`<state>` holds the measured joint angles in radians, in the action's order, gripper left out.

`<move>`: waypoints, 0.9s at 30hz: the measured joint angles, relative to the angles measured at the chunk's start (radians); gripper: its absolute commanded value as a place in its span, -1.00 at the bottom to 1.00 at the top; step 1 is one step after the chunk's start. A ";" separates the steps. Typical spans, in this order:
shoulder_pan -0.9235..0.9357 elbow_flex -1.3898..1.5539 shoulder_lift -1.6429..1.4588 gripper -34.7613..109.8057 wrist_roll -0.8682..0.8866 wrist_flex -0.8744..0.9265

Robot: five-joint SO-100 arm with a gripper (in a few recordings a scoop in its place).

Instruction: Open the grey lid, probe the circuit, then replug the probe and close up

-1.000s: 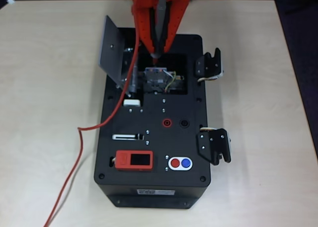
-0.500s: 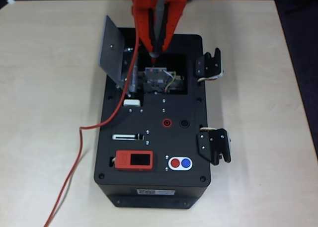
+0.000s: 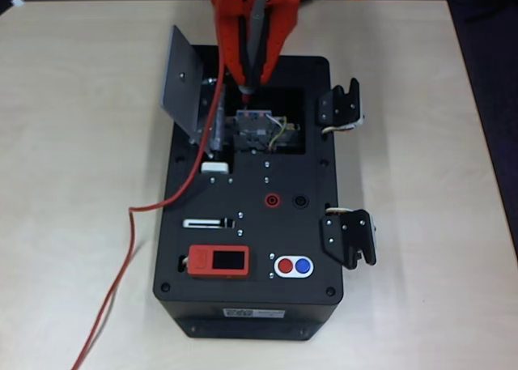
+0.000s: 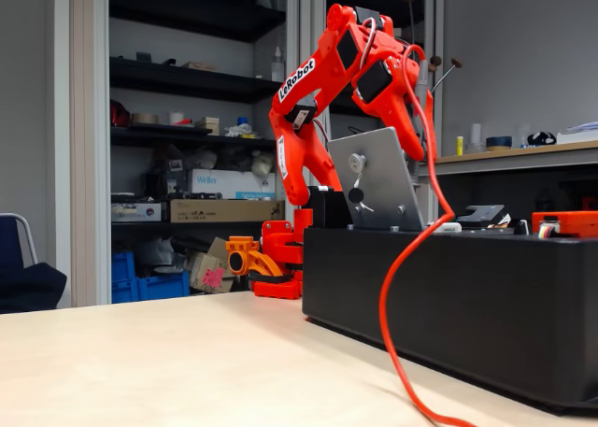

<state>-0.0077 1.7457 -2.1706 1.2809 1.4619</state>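
In the overhead view the grey lid (image 3: pixel 182 82) stands open, tilted up at the left of the box's opening. The circuit (image 3: pixel 259 129) lies exposed in that opening, with coloured wires at its right. My orange gripper (image 3: pixel 252 58) is shut on the probe (image 3: pixel 256 34), which points down. Its red tip hangs just above the circuit's far edge; I cannot tell if it touches. The probe's red cable (image 3: pixel 194 155) runs down-left across the box onto the table. In the fixed view the lid (image 4: pixel 374 179) is raised in front of the gripper (image 4: pixel 416 119), and the cable (image 4: pixel 397 268) droops over the box's side.
The black box (image 3: pixel 307 240) carries an orange display module (image 3: pixel 218 261), a red socket (image 3: pixel 273 199), a black socket (image 3: pixel 301 201) and red and blue buttons (image 3: pixel 293 265). Two black latches (image 3: pixel 340 107) (image 3: pixel 350 236) stick out on its right. The table (image 3: pixel 421 143) is bare around it.
The gripper with the probe has shifted slightly to the left over the opening. The lid and the cable stay as they were.
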 measured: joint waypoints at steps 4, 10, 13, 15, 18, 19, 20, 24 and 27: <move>0.021 0.000 0.000 -0.52 -0.017 -0.018; 0.017 0.017 0.002 -0.52 -0.018 -0.018; 0.021 0.017 -0.002 -0.52 -0.018 -0.018; 0.018 0.021 -0.003 -0.52 -0.018 -0.018; 0.020 0.032 -0.003 -0.52 -0.018 -0.018; 0.020 0.035 -0.003 -0.52 -0.018 -0.018; 0.021 0.035 -0.003 -0.52 -0.018 -0.018; 0.020 0.037 -0.003 -0.52 -0.018 -0.032; 0.020 0.054 -0.015 -0.52 -0.018 -0.037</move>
<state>0.0123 1.7994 -2.1859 1.2625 1.4251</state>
